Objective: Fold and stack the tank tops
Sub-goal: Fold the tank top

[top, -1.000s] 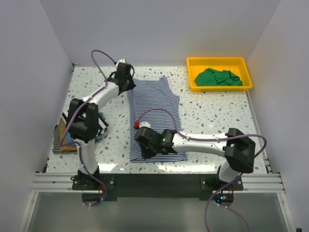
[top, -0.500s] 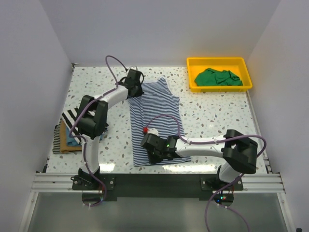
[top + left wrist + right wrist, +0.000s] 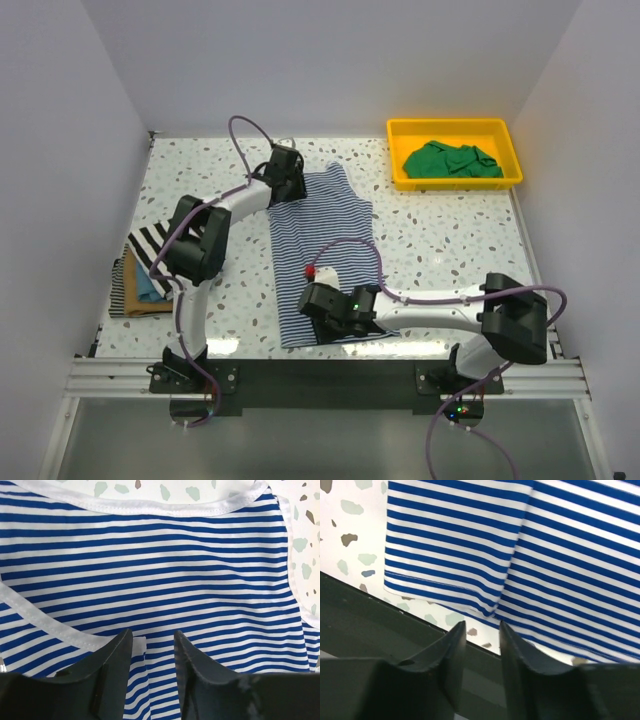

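now the thin striped tank top [image 3: 325,225] lies flat in the middle of the surface [image 3: 440,250], running from the near edge toward the far edge, and 1 long side looks doubled over. the left tool [image 3: 151,639] hovers at the strap end, its jaws parted with nothing pinched between them. the right tool [image 3: 481,630] hangs over the near hem, jaws likewise apart and empty. i judge the lengthwise fold is laid and this is the let-go. to do it well, lift both tools straight up so no finger drags the cloth and opens the crease. the hem corner sits close to the surface's near edge, so the next pinch should take both layers there. the folded pile [image 3: 145,275] lies at the left, and a green top [image 3: 450,160] sits in the yellow tray [image 3: 455,124].
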You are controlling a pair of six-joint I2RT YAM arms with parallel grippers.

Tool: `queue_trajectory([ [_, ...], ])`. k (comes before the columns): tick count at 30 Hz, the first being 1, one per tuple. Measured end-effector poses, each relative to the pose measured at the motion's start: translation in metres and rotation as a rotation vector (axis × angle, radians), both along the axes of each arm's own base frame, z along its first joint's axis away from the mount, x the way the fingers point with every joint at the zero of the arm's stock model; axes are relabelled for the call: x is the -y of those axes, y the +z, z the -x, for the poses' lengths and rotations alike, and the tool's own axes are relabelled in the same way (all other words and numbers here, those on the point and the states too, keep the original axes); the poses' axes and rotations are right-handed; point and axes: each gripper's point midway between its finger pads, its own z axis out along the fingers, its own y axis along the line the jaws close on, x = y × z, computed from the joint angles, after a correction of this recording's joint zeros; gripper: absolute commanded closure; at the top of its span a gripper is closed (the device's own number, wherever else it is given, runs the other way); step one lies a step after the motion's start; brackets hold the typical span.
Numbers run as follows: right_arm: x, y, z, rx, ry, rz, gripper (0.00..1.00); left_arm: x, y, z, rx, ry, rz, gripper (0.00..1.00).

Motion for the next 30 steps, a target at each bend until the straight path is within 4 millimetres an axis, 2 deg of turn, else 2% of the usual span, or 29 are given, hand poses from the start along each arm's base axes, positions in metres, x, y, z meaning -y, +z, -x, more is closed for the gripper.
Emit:
queue_trajectory([
  [3, 0.004, 0.014, -0.004, 0.044, -0.003, 0.024, 0.60, 0.001, 0.003, -0.002, 0.013, -0.013, 0.000, 0.50],
  [6, -0.007, 0.035, -0.012, 0.099, 0.007, 0.005, 0.64, 0.000, 0.009, -0.002, 0.022, -0.009, -0.001, 0.51],
  [7, -0.012, 0.042, -0.014, 0.112, 0.018, -0.008, 0.65, -0.002, 0.012, -0.002, 0.026, 0.000, -0.006, 0.60],
  [10, -0.027, 0.054, -0.019, 0.141, 0.046, -0.029, 0.73, -0.010, 0.028, -0.003, 0.041, 0.045, 0.000, 0.69],
  [12, -0.037, 0.051, -0.022, 0.147, 0.063, -0.027, 0.73, -0.016, 0.044, -0.005, 0.062, 0.067, 0.020, 0.74],
  [13, -0.040, 0.046, -0.022, 0.145, 0.071, -0.020, 0.73, -0.018, 0.050, -0.006, 0.072, 0.076, 0.028, 0.79],
  [16, -0.044, 0.018, -0.018, 0.108, 0.111, 0.030, 0.76, -0.027, 0.057, -0.006, 0.082, 0.101, 0.043, 0.89],
  [19, -0.047, -0.010, -0.010, 0.066, 0.151, 0.078, 0.76, -0.033, 0.045, 0.000, 0.051, 0.116, 0.040, 0.94],
  [22, -0.050, -0.027, -0.002, 0.037, 0.185, 0.104, 0.76, -0.038, 0.022, 0.007, -0.001, 0.125, 0.026, 0.96],
  [28, -0.089, -0.025, 0.015, 0.002, 0.252, 0.008, 0.76, -0.052, -0.025, 0.009, -0.093, 0.153, 0.006, 0.93],
  [30, -0.105, -0.024, 0.018, -0.010, 0.274, -0.036, 0.72, -0.056, -0.024, 0.004, -0.089, 0.153, 0.022, 0.91],
])
